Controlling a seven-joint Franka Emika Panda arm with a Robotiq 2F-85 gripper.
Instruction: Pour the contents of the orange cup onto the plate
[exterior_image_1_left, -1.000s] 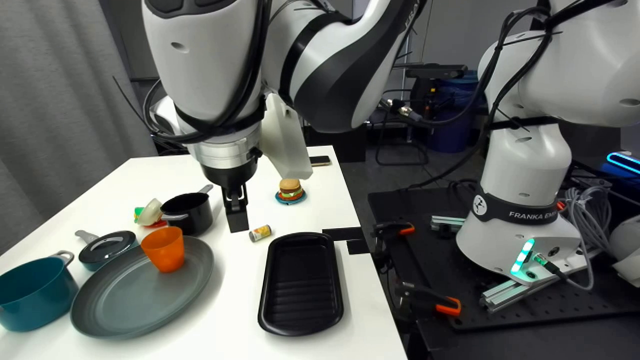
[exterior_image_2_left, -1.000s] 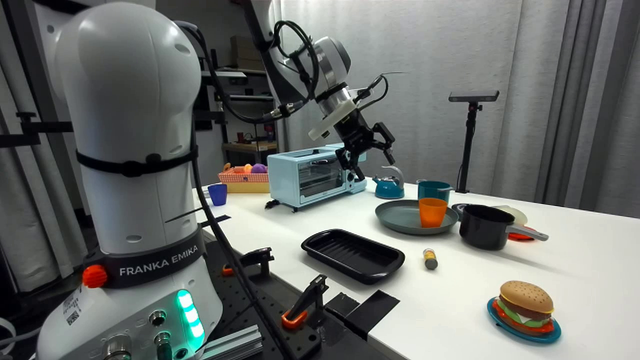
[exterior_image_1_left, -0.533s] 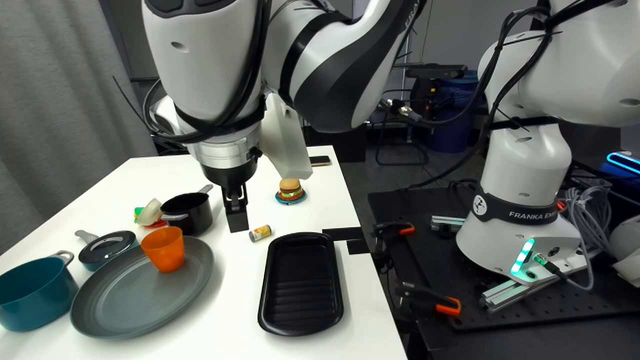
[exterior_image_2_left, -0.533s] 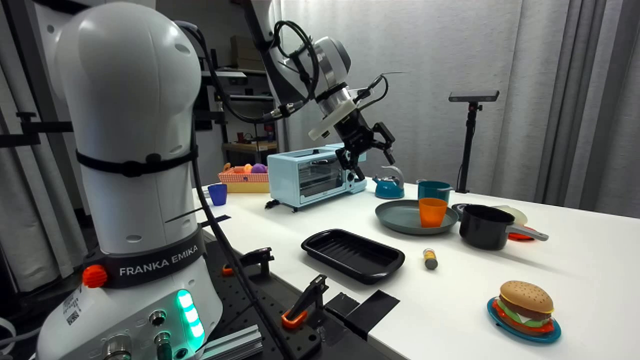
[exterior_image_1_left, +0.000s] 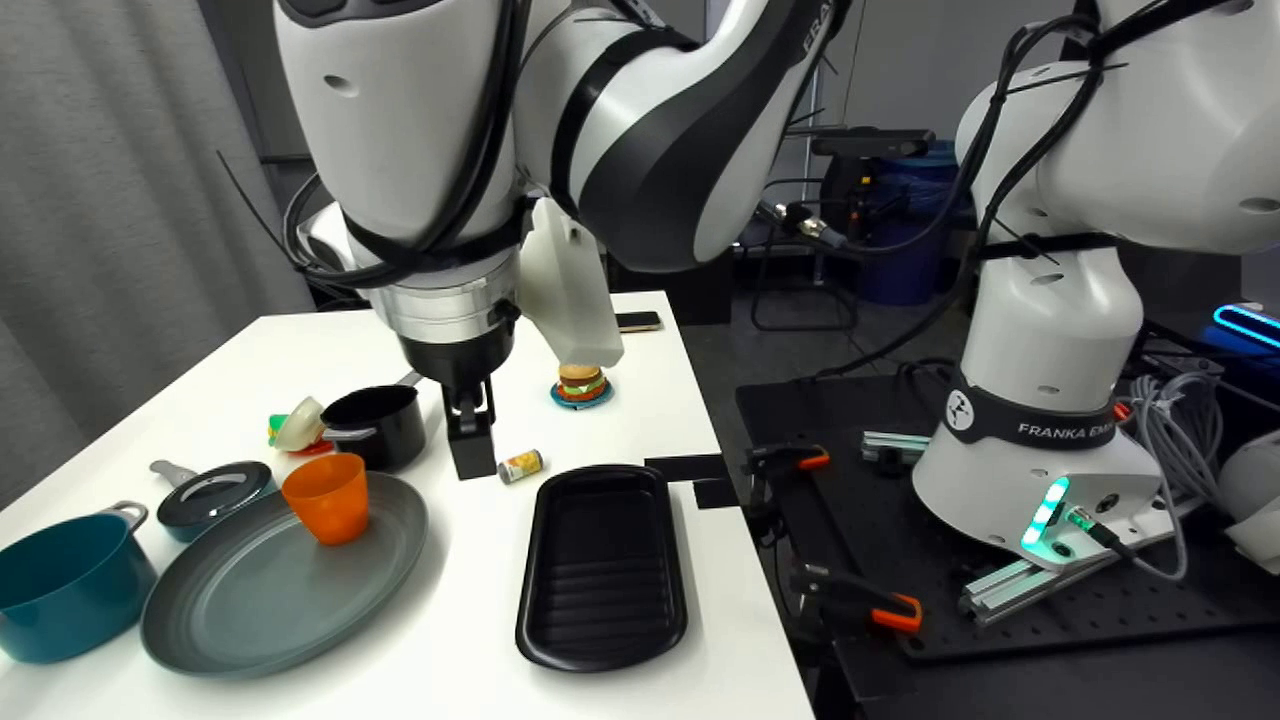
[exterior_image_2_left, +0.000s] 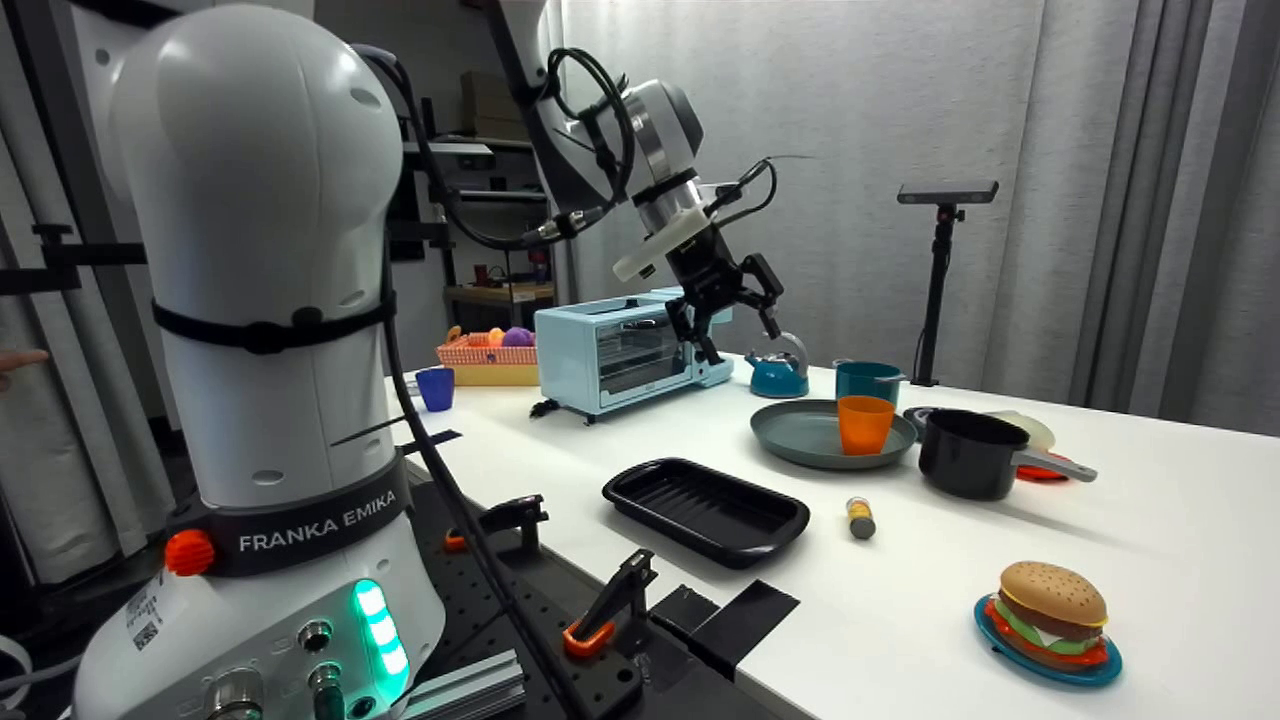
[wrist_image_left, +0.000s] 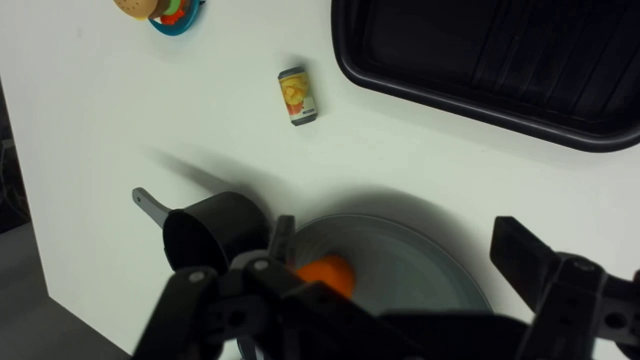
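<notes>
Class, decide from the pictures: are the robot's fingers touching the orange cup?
Apart. In both exterior views, white tabletop and plate show plainly between the fingers and the orange cup.

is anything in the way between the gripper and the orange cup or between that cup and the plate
Nothing visible stands between the open gripper and the orange cup, which already rests on the plate. The black pot sits beside the plate, not between them.

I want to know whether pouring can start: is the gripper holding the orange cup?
No, in an exterior view the open gripper hangs apart from the orange cup, which stands upright on the plate.
</notes>
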